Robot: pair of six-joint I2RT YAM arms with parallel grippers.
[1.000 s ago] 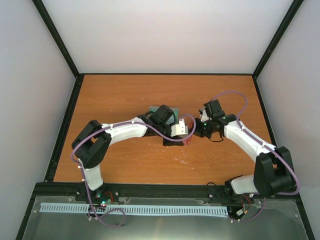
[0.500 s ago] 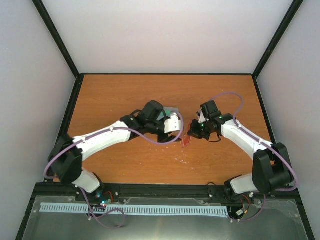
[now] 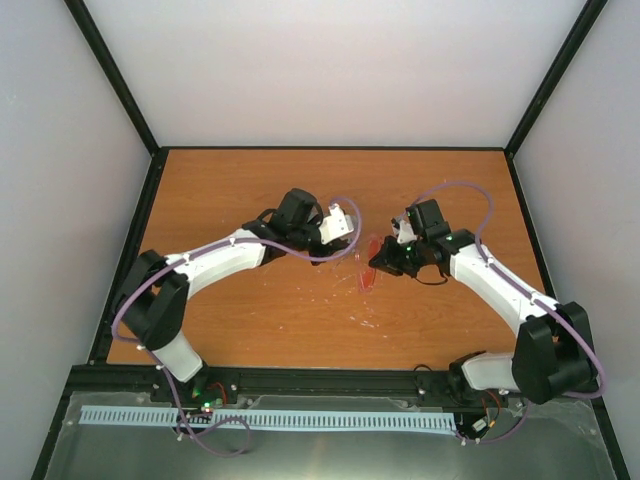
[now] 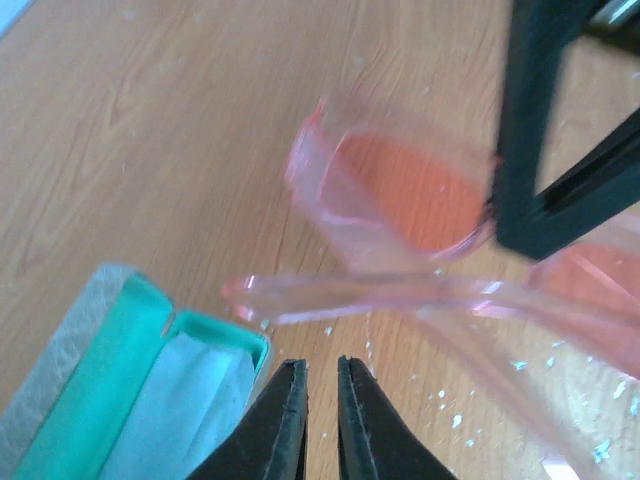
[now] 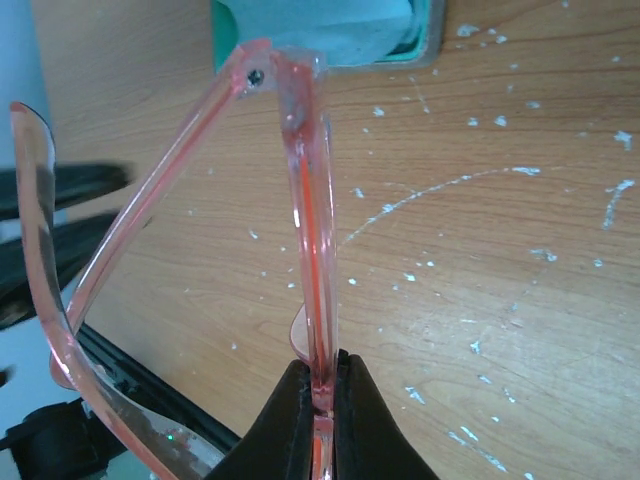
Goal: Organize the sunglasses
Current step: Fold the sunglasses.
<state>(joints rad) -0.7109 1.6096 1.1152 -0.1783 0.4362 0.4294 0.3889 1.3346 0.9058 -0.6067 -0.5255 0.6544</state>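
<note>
One pair of thin translucent-pink sunglasses [image 5: 308, 230] sits in the right end effector [image 5: 318, 372].

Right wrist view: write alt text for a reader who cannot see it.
The right gripper is shut on a slim bar of the translucent pink sunglasses, which fan out up and to the left over the speckled wooden table. The teal-lined case shows at the top edge.
</note>
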